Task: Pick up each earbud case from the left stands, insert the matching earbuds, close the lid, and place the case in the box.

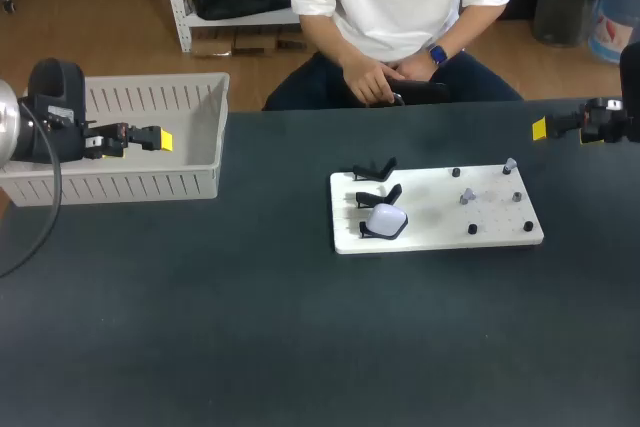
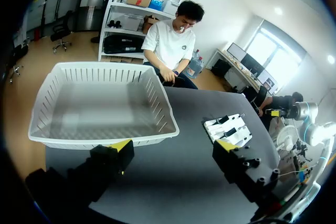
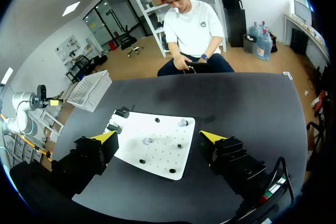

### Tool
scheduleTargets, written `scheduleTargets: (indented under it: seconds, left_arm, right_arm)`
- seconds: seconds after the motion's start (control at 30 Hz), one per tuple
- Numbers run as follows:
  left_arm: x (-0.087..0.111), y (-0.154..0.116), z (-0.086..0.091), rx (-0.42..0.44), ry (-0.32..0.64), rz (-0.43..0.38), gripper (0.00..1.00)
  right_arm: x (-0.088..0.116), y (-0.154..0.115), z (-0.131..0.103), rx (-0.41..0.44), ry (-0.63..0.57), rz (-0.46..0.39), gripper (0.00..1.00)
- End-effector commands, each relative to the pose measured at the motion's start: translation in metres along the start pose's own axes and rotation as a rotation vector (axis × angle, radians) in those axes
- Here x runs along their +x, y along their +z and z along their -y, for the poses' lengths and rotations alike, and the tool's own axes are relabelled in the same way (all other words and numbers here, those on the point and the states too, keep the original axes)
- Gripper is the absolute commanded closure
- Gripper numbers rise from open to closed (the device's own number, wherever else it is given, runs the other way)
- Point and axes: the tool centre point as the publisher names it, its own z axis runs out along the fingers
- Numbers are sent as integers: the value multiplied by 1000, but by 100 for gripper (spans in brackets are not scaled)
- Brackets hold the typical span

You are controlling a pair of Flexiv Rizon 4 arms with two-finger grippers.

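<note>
Your left pincer (image 1: 160,139) is released, its two yellow-tipped fingers spread wide with nothing between them. The white slatted plastic basket (image 1: 150,187) lies just ahead of its fingertips. Your right pincer (image 1: 540,128) is released too, fingers wide apart and holding nothing. The flat white board (image 1: 440,237) lies ahead of it and lower down, well apart from its tips.

The rounded white earbud case (image 1: 385,219) sits on one of three black stands (image 1: 378,194) at the end of the board farthest from your right pincer, with the lid down as far as you can tell. Two small grey earbuds (image 1: 467,195) stand on pegs at the end of the board nearer that pincer. The case is well apart from both pincers.
</note>
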Motion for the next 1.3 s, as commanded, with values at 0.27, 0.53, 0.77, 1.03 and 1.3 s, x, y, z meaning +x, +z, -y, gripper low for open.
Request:
scheduleTargets:
  seconds: [0.27,0.53,0.77,1.03,1.3]
  left_arm:
    - [-2,0,2,-12,-2,-11,0]
    - [-1,1,20,282,328,99,0]
    - [0,3,35,561,643,252,0]
    - [7,-6,59,672,825,326,0]
    - [10,-4,71,643,853,289,0]
  right_arm:
    - [0,0,0,0,0,0,0]
    - [0,0,0,0,0,0,0]
    - [0,0,0,0,0,0,0]
    - [0,0,0,0,0,0,0]
    - [0,0,0,0,0,0,0]
